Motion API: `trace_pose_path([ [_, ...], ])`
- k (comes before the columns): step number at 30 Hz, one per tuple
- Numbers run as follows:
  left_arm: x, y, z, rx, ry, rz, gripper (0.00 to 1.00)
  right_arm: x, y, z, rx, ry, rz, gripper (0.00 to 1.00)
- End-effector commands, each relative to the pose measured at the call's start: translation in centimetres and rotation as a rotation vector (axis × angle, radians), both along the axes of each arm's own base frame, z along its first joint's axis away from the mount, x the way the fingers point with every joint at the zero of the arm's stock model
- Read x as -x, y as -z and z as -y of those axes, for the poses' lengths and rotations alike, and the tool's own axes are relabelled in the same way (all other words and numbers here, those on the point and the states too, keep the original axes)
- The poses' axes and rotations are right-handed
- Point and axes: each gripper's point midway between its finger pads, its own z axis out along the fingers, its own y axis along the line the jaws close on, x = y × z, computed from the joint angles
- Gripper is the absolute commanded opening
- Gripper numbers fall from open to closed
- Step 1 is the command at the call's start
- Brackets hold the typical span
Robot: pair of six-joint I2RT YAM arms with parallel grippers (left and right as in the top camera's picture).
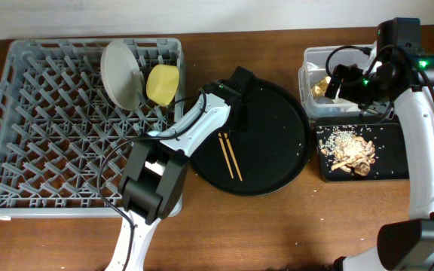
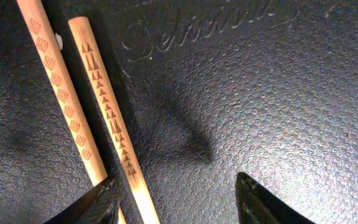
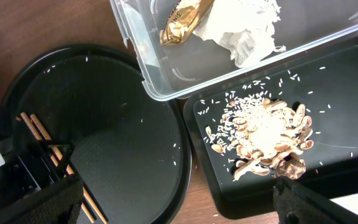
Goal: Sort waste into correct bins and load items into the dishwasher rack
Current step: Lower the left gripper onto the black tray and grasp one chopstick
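Observation:
The wooden chopsticks [image 1: 230, 156] lie on the large round black tray [image 1: 277, 113]. My left gripper [image 1: 234, 113] is open just above their upper ends. In the left wrist view [image 2: 179, 202] one chopstick [image 2: 107, 118] runs between the fingers next to the left finger, and the other [image 2: 55, 81] lies outside. My right gripper [image 1: 330, 84] hangs open and empty over the clear tub [image 1: 311, 56], which holds the white paper [image 3: 247, 28] and gold wrapper [image 3: 185, 18]. Food scraps [image 1: 350, 153] lie in the black rectangular tray [image 1: 398, 169]. The grey rack [image 1: 51, 135] holds the plate [image 1: 121, 74] and yellow bowl [image 1: 163, 84]. No cups are in view.
Rice grains are scattered on the round tray [image 3: 104, 124] and around the scraps [image 3: 266, 137]. The round tray sits between the rack and the two bins. The right arm's white links run down the table's right side.

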Motion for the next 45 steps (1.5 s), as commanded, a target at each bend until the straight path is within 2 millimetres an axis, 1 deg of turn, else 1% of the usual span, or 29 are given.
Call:
trace_pose_path([
  [1, 0.1, 0.1, -0.2, -0.007, -0.016, 0.002, 0.57, -0.1, -0.1, 0.1, 0.007, 0.005, 0.003, 0.99],
  [5, 0.4, 1.5, -0.3, -0.019, -0.015, -0.022, 0.45, -0.1, -0.1, 0.1, 0.007, 0.005, 0.003, 0.98],
  [6, 0.3, 1.5, -0.3, -0.018, -0.015, -0.021, 0.35, -0.1, -0.1, 0.1, 0.007, 0.005, 0.003, 0.98],
  [7, 0.3, 1.5, -0.3, -0.019, -0.015, -0.021, 0.29, -0.1, -0.1, 0.1, 0.007, 0.005, 0.003, 0.98],
  [8, 0.4, 1.8, -0.3, -0.022, -0.015, -0.026, 0.26, -0.1, -0.1, 0.1, 0.007, 0.005, 0.003, 0.98],
  [9, 0.5, 2.0, -0.4, -0.026, -0.015, -0.032, 0.25, -0.1, -0.1, 0.1, 0.007, 0.005, 0.003, 0.98],
  [11, 0.4, 2.0, -0.4, -0.029, -0.016, -0.028, 0.27, -0.1, -0.1, 0.1, 0.007, 0.005, 0.003, 0.98],
  [13, -0.1, 1.7, -0.2, -0.016, -0.018, -0.01, 0.36, -0.1, -0.1, 0.1, 0.007, 0.005, 0.003, 0.98],
  [15, -1.0, -0.2, 0.1, -0.006, -0.022, 0.01, 0.38, -0.1, -0.1, 0.1, 0.007, 0.005, 0.003, 0.98],
  [16, -1.3, -1.2, -0.3, -0.029, -0.029, 0.021, 0.39, -0.1, -0.1, 0.1, 0.007, 0.005, 0.003, 0.99],
  [18, -1.7, -2.5, -1.2, -0.084, -0.05, 0.045, 0.41, -0.1, -0.1, 0.1, 0.007, 0.005, 0.003, 0.98],
  [20, -1.6, -2.4, -1.7, -0.094, -0.097, 0.041, 0.43, -0.1, -0.1, 0.1, 0.007, 0.005, 0.003, 0.98],
  [22, -1.6, -1.5, -2.6, -0.138, -0.138, 0.044, 0.43, -0.1, -0.1, 0.1, 0.007, 0.005, 0.003, 0.98],
  [25, -0.9, 0.4, -3.4, -0.167, -0.182, 0.008, 0.43, -0.1, -0.1, 0.1, 0.007, 0.005, 0.003, 0.98],
  [29, -1.2, 2.4, -3.0, -0.167, -0.18, 0.0, 0.43, -0.1, -0.1, 0.1, 0.007, 0.005, 0.003, 0.98],
  [31, -1.2, 2.9, -2.9, -0.161, -0.179, -0.003, 0.43, -0.1, -0.1, 0.1, 0.007, 0.005, 0.003, 0.99],
  [33, -1.6, 2.9, -2.6, -0.151, -0.18, 0.011, 0.43, -0.1, -0.1, 0.1, 0.007, 0.005, 0.003, 0.98],
  [38, -1.6, 2.8, -2.6, -0.149, -0.178, 0.013, 0.41, -0.1, -0.1, 0.1, 0.007, 0.005, 0.003, 0.98],
  [39, -1.9, 2.4, -2.4, -0.146, -0.161, 0.023, 0.36, -0.1, -0.1, 0.1, 0.007, 0.005, 0.003, 0.98],
  [40, -2.3, 1.9, -2.1, -0.145, -0.133, 0.035, 0.34, -0.1, -0.1, 0.1, 0.007, 0.005, 0.003, 0.98],
  [42, -3.0, 0.2, -1.7, -0.14, -0.112, 0.056, 0.34, -0.1, -0.1, 0.1, 0.007, 0.005, 0.003, 0.98],
  [43, -3.4, -0.7, -1.5, -0.14, -0.085, 0.069, 0.36, -0.1, -0.1, 0.1, 0.007, 0.005, 0.003, 0.98],
  [45, -3.2, -1.0, -1.3, -0.141, -0.078, 0.067, 0.39, -0.1, -0.1, 0.1, 0.007, 0.005, 0.003, 0.98],
])
